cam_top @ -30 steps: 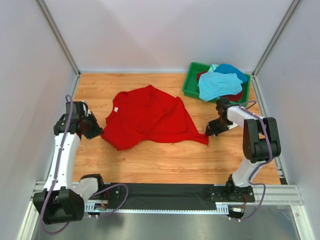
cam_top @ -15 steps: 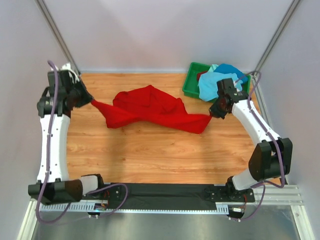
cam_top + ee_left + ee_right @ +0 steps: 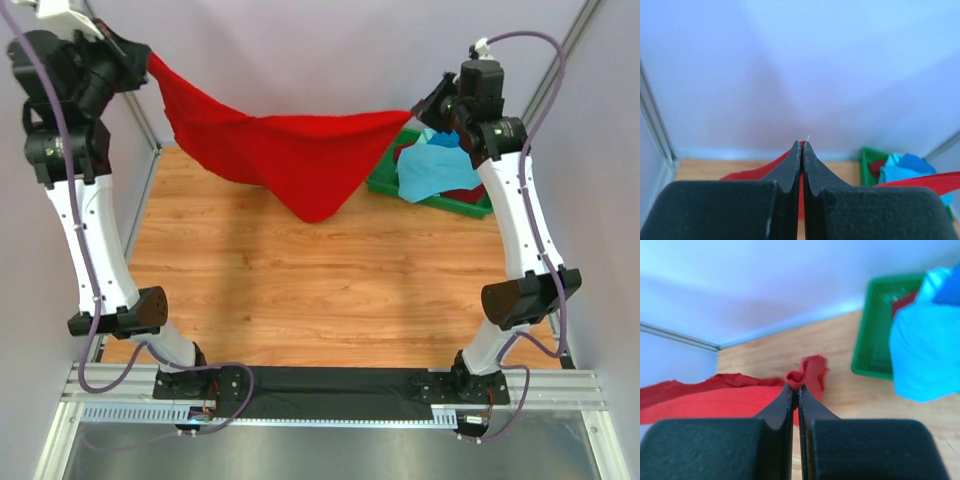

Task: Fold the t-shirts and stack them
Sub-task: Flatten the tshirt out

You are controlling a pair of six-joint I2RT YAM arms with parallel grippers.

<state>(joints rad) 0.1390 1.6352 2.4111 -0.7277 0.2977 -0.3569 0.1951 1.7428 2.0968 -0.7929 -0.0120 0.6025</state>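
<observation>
Red t-shirt [image 3: 285, 150] hangs stretched between my arms; left gripper [image 3: 802, 146] and right gripper [image 3: 794, 388] each clamp an edge; it hides part of the green bin [image 3: 381, 178].

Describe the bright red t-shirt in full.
The bright red t-shirt is soft plain cloth, strung in the air like a hammock. The left gripper pinches one end and the right gripper the other, both shut on it. Its creased middle sags to a point above the wooden table.
</observation>
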